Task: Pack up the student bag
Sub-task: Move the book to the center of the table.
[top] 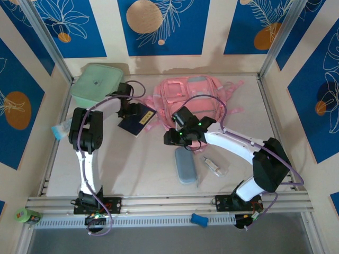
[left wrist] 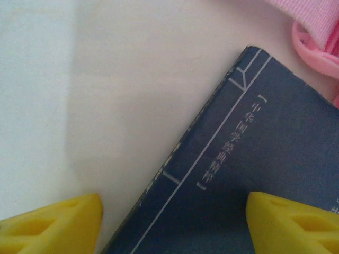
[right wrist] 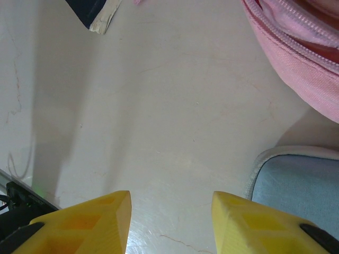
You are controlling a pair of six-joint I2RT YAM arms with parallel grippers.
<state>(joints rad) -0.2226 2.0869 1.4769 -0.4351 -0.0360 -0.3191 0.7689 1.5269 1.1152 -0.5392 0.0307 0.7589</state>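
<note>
The pink student bag (top: 190, 98) lies at the back middle of the table, its zipped edge (right wrist: 296, 47) showing in the right wrist view. A dark blue book (top: 136, 120) lies just left of it. My left gripper (top: 130, 111) hovers open over that book (left wrist: 254, 174). One yellow finger (left wrist: 53, 227) stands over bare table and the other over the cover, with the book's edge between them. My right gripper (top: 177, 135) is open in front of the bag. Its fingers (right wrist: 171, 222) have only bare table between them.
A grey-blue oval case (top: 185, 166) lies just right of the right gripper (right wrist: 296, 185). A small clear bottle (top: 214, 166) sits beside it. A mint-green lidded box (top: 98, 83) stands at the back left. A pink strap (left wrist: 312, 26) lies by the book's corner.
</note>
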